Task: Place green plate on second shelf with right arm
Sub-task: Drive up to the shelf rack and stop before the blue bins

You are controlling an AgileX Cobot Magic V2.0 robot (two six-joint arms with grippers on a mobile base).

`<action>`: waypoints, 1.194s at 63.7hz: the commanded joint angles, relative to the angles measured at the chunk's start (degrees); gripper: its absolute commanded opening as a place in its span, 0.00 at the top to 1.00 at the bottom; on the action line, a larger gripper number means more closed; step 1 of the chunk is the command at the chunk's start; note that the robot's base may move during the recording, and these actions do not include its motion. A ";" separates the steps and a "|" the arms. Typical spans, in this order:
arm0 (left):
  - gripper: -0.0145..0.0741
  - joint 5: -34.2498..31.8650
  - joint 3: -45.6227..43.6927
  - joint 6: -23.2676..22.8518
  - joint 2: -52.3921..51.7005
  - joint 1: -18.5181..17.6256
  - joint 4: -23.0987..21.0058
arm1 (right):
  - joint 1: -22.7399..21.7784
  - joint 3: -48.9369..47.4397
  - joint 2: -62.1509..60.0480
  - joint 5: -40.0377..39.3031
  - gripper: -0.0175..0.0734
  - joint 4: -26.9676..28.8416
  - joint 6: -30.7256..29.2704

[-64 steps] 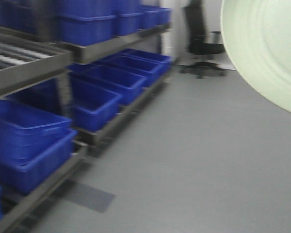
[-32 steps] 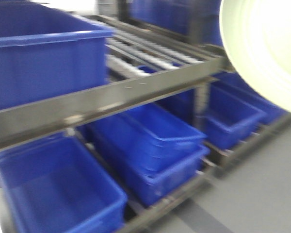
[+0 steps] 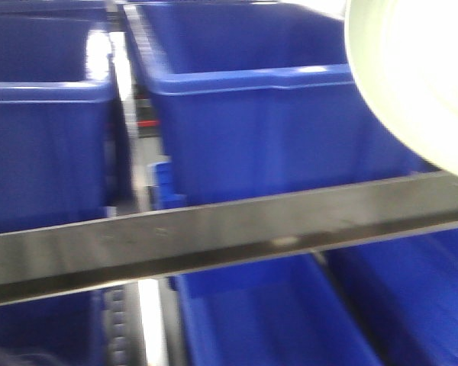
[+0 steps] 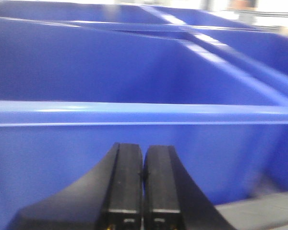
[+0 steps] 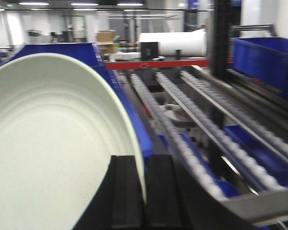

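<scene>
The pale mint-green plate [image 5: 48, 148] is held on edge, its rim pinched between the black fingers of my right gripper [image 5: 145, 165]. In the front view the plate [image 3: 420, 76] fills the upper right corner, in front of the blue bins; the right gripper itself is hidden there. My left gripper [image 4: 143, 153] is shut and empty, its two black fingers pressed together, pointing at the wall of a blue bin [image 4: 134, 134]. The shelf rack's dark steel beam [image 3: 229, 232] crosses the front view.
Large blue bins [image 3: 244, 114] stand on the shelf above the beam, more blue bins [image 3: 267, 320] below it. The right wrist view shows roller tracks [image 5: 182, 120] of a shelf, a black upright post [image 5: 220, 38] and blue bins at right [image 5: 264, 57].
The front view has swung from the aisle floor towards the rack, which now fills the frame close up. The plate keeps its place in the upper right corner.
</scene>
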 commanded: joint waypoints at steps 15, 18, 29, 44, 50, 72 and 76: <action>0.69 -4.73 2.34 -0.25 -0.99 0.01 -0.16 | 0.04 -1.98 0.61 -6.44 0.77 0.44 0.41; 0.69 -4.73 2.34 -0.25 -0.99 0.01 -0.16 | 0.04 -1.98 0.61 -6.44 0.77 0.44 0.41; 0.69 -4.73 2.34 -0.25 -0.99 0.01 -0.16 | 0.04 -1.98 0.61 -6.44 0.77 0.44 0.41; 0.69 -4.73 2.34 -0.25 -0.99 0.01 -0.16 | 0.04 -1.98 0.61 -6.44 0.77 0.44 0.41; 0.69 -4.73 2.34 -0.25 -0.99 0.01 -0.16 | 0.04 -1.98 0.61 -6.44 0.77 0.44 0.41; 0.69 -4.73 2.34 -0.25 -0.99 0.01 -0.16 | 0.04 -1.98 0.61 -6.77 0.77 0.44 0.41; 0.69 -4.73 2.34 -0.25 -0.99 0.01 -0.16 | 0.04 -1.98 0.61 -6.88 0.77 0.44 0.41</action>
